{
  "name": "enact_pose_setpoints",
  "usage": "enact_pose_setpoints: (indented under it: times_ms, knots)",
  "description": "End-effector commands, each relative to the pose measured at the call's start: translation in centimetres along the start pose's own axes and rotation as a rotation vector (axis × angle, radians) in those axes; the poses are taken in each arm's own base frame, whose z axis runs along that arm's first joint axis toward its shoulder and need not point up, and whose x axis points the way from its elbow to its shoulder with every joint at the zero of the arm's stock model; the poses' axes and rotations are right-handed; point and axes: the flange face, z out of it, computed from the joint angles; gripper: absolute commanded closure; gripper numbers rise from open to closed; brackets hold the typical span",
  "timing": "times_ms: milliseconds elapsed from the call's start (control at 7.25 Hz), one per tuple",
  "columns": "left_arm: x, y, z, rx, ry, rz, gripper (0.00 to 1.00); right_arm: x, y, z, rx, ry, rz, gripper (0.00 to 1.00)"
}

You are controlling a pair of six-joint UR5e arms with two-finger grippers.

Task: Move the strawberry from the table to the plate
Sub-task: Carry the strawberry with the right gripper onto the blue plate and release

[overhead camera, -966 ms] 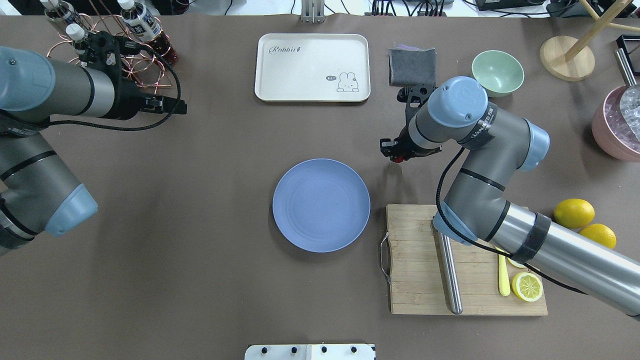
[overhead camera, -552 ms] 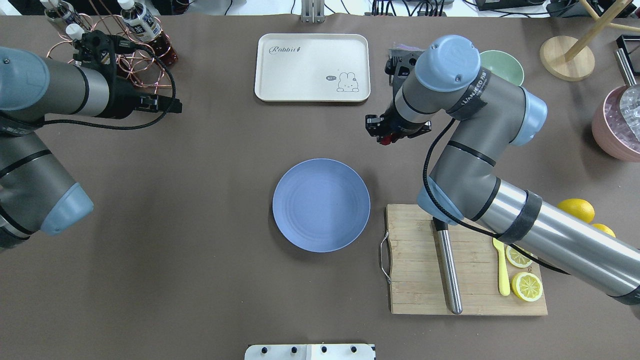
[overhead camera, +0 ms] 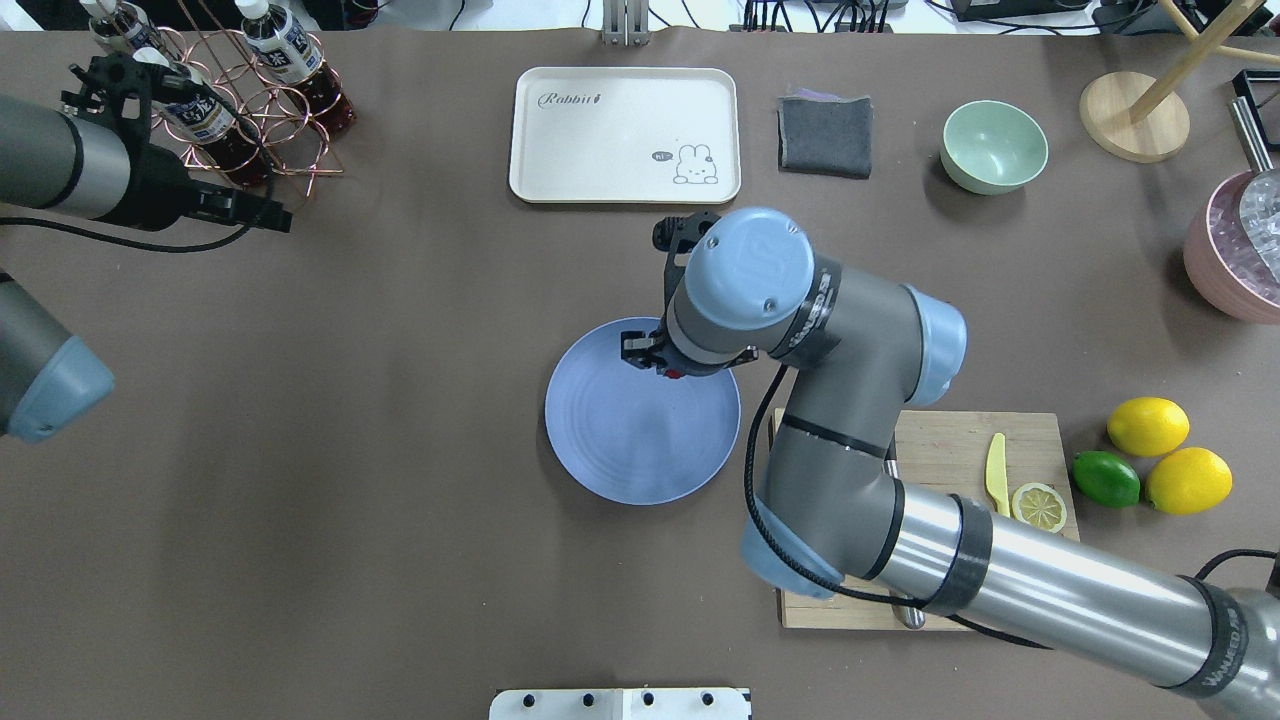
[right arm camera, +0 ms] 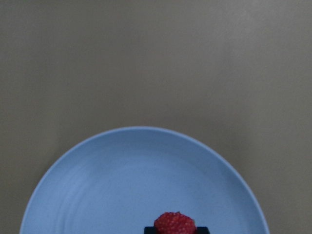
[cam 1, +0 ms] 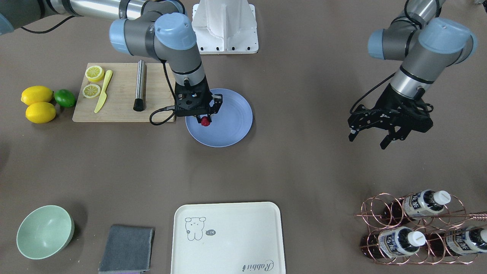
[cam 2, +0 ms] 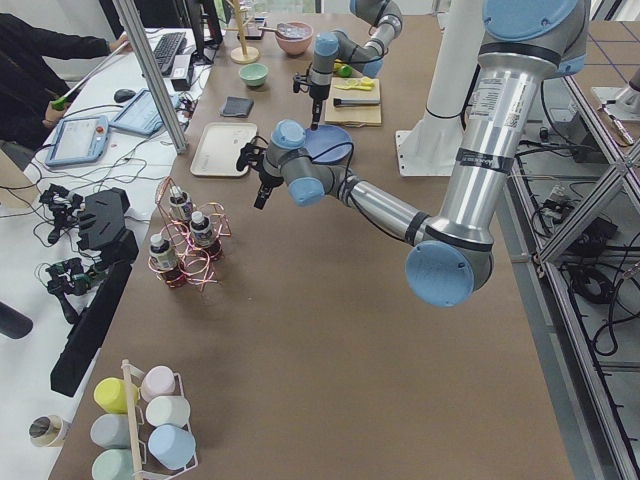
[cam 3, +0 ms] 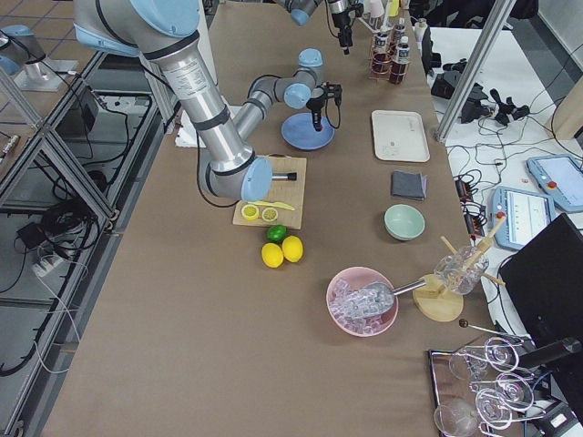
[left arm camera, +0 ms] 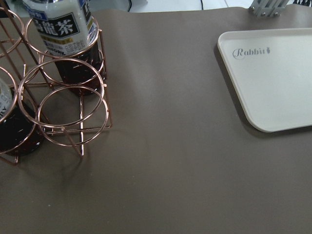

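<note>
The right gripper (cam 1: 205, 117) has its jaws clamped on the strawberry (cam 1: 205, 121), over the blue plate (cam 1: 233, 122) and close to the rim beside the cutting board (cam 1: 118, 102). From overhead the wrist hides most of the berry; the wrist camera shows bare plate ahead of the jaws. The left gripper (cam 1: 367, 141) hangs well apart over the table (cam 1: 296, 163), jaws spread.

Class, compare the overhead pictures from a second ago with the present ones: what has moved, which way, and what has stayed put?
The right gripper, still shut on the strawberry, swung from beyond the cutting board across to its left and now hangs over the plate. The left gripper, open, drew back to its own side. Plate, tray and bowl stayed put.
</note>
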Motion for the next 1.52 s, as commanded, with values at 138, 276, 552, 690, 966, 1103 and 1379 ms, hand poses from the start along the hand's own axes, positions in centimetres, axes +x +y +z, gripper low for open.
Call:
enact_pose_setpoints:
  times_ms: [138, 276, 552, 690, 966, 1103, 1379]
  knots:
    - [-4.4, 1.0, 0.8, -0.079, -0.006, -0.005, 0.02, -3.0, 2.8, 3.4, 0.014, 0.038, -0.033, 1.0]
    - [-4.8, 1.4, 0.9, -0.083, -0.01, -0.007, 0.02, -3.0, 2.8, 3.6, 0.013, 0.041, -0.036, 1.0]
    - [-4.9, 1.4, 0.8, -0.084, -0.01, -0.009, 0.02, -2.9, 2.6, 4.0, 0.012, 0.047, -0.033, 0.37]
    - [-5.0, 1.3, 0.7, -0.083, -0.01, -0.011, 0.02, -3.1, 2.8, 3.7, 0.018, 0.041, -0.031, 0.0]
    - [-5.1, 1.3, 0.6, -0.084, -0.01, -0.013, 0.02, -2.6, 1.8, 0.6, 0.036, 0.008, -0.016, 0.0]
    - [-5.5, 1.1, 0.3, -0.08, -0.012, -0.019, 0.02, -1.5, 0.4, -3.0, 0.027, 0.017, 0.009, 0.0]
    - [-12.7, 2.8, -2.6, -0.099, -0.047, 0.044, 0.02, 6.9, -4.5, -11.1, -0.036, 0.065, 0.063, 0.0]
